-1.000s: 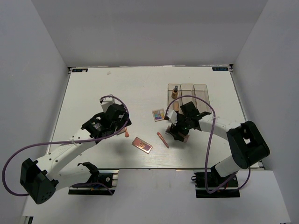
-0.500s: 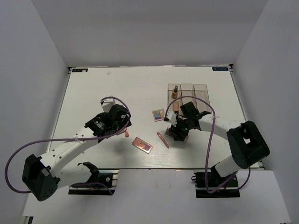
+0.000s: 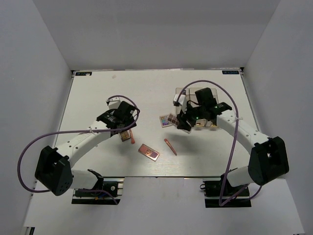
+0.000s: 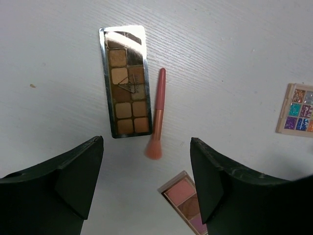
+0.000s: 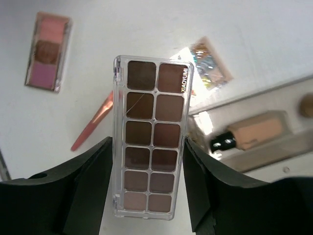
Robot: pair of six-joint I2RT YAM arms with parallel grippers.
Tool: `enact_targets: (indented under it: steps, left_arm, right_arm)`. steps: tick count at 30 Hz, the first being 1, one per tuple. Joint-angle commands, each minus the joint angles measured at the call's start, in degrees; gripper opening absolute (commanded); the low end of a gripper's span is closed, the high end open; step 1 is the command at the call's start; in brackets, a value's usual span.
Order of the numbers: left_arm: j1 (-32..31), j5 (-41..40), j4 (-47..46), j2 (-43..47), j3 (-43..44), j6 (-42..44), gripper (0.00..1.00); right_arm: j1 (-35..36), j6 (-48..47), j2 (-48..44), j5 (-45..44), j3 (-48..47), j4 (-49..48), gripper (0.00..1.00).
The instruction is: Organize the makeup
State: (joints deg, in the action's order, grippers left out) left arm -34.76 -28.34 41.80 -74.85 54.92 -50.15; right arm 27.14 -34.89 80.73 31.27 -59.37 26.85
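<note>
Though lower before, brown palette now near box

The white bench has a finely ribbed surface. A clear box with compartments stands on its far right portion. Plain grey walls enclose the bench on three sides.
</note>
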Motion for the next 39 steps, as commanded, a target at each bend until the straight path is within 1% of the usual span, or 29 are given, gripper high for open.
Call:
enact_targets:
  steps: [1, 3, 4, 5, 10, 13, 17, 20, 23, 24, 26, 27, 29, 30, 31, 32, 33, 37, 39]
  left_arm:
    - [2.0, 0.6, -0.6, 0.9, -0.2, 1.2, 0.82]
    - [3.4, 0.7, -0.8, 1.1, -1.0, 1.7, 0.83]
    - [3.9, 1.2, -0.8, 1.1, -1.3, 1.9, 0.82]
    - [4.9, 1.4, -0.8, 0.8, -1.4, 2.5, 0.83]
    - [7.2, 3.0, -2.1, -0.7, -1.5, 4.5, 0.83]
    - [8.6, 4.9, -3.8, -2.2, -1.7, 5.9, 0.83]
    - [9.7, 7.1, -5.6, -3.7, -1.8, 6.9, 0.84]
    - [9.7, 7.7, -6.1, -5.6, -1.0, 7.5, 0.84]
    - [10.2, 7.8, -6.1, -7.7, -0.3, 8.3, 0.84]
    - [10.2, 7.7, -6.2, -7.9, 0.0, 8.7, 0.84]
    - [10.2, 7.7, -6.9, -8.6, 0.1, 9.2, 0.84]
    - [10.8, 7.9, -7.3, -8.7, 0.2, 9.4, 0.84]
    - [10.8, 7.9, -7.6, -9.4, 0.4, 9.7, 0.84]
    - [10.8, 7.9, -7.7, -9.7, 0.5, 9.8, 0.84]
    - [10.8, 8.1, -7.9, -10.0, 0.8, 9.8, 0.84]
    - [11.3, 8.3, -8.0, -10.7, 0.9, 10.1, 0.84]
    - [11.3, 8.4, -8.0, -10.9, 1.3, 10.1, 0.84]
    - [11.3, 8.8, -8.2, -12.6, 2.6, 10.4, 0.84]
    - [11.3, 8.9, -8.4, -14.0, 3.2, 10.7, 0.85]
  right_arm:
    - [-2.0, 6.5, -1.6, -4.1, -2.0, -4.6, 0.09]
    - [-4.2, 9.6, -1.7, -6.9, -1.9, -8.3, 0.05]
    - [-4.7, 10.9, -1.7, -9.7, -1.9, -9.4, 0.00]
    - [-6.6, 13.1, -1.5, -12.0, -2.2, -10.2, 0.00]
    - [-11.5, 17.7, 0.5, -15.4, -5.0, -13.1, 0.00]
    - [-13.6, 19.5, 3.6, -15.8, -7.4, -13.1, 0.00]
    - [-14.7, 22.7, 8.9, -16.3, -9.2, -14.0, 0.04]
    - [-14.9, 26.6, 12.5, -17.4, -11.3, -14.4, 0.04]
    - [-15.1, 29.9, 15.6, -20.1, -13.0, -15.2, 0.05]
    - [-15.2, 30.7, 16.4, -22.5, -13.6, -15.1, 0.05]
    - [-15.1, 31.8, 18.6, -24.2, -15.3, -15.1, 0.08]
    - [-15.1, 31.9, 19.0, -25.4, -15.9, -15.4, 0.12]
    - [-15.1, 32.8, 20.3, -27.7, -16.7, -16.0, 0.16]
    - [-15.3, 32.9, 21.0, -27.8, -17.3, -15.9, 0.20]
    - [-15.3, 33.0, 21.4, -27.9, -17.6, -15.6, 0.29]
    - [-15.4, 33.1, 22.2, -28.0, -18.1, -15.6, 0.33]
    - [-15.2, 33.0, 22.5, -27.8, -18.3, -15.3, 0.47]
    - [-15.3, 32.8, 22.9, -26.7, -18.1, -15.0, 0.65]
    - [-15.2, 32.8, 22.7, -25.9, -17.4, -15.0, 0.69]
